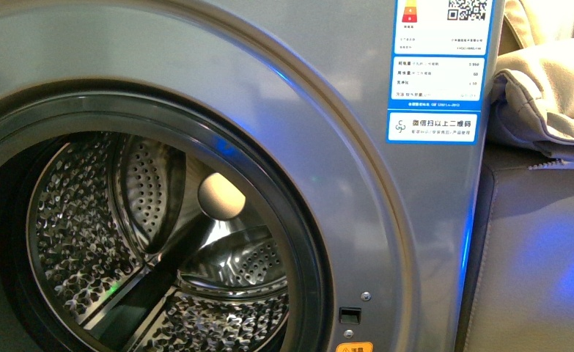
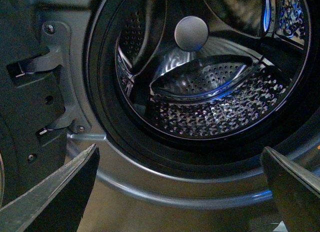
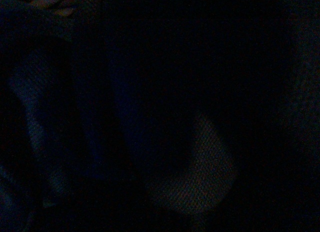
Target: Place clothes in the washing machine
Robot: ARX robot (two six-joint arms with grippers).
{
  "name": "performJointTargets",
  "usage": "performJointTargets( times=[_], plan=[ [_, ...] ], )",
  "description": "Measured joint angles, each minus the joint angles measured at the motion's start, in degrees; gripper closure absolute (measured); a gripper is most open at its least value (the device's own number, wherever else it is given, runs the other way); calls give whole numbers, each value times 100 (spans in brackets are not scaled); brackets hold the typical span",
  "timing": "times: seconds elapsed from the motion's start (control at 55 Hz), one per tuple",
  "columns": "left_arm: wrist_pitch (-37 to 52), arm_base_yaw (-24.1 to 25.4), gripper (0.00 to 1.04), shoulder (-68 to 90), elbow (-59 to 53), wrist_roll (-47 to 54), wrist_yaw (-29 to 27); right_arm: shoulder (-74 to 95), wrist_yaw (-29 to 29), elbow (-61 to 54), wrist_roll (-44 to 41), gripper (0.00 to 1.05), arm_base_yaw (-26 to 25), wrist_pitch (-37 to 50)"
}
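Washing machine (image 1: 416, 220) drum (image 2: 215, 112) just ahead of left pincer (image 2: 180, 148), wide open and empty; right pincer unreadable, view dark.

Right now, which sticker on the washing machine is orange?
The small sticker at the front view's bottom edge; the large energy label is blue-white.

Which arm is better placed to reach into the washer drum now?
Left, probably. The open, empty left gripper faces the perforated steel drum of the silver-grey front-loading washing machine. The right wrist view is dark, so the right arm cannot be judged.
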Motion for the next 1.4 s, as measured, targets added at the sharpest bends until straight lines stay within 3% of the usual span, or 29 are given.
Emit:
performJointTargets(
  times=[0.255,0.691,1.055,1.4],
  plan=[
    [0,0,7,0,0,0,0,-1119,-452,-1060,208,90,-238,79],
    [0,0,7,0,0,0,-2,-5165,-1974,-2820,1047,90,-258,-94],
    [0,0,7,0,0,0,-2,-8238,-2739,-2579,2216,90,-184,-461],
    [0,0,7,0,0,0,-2,-9346,-2828,-1600,3436,90,-9,-431]
  ],
)
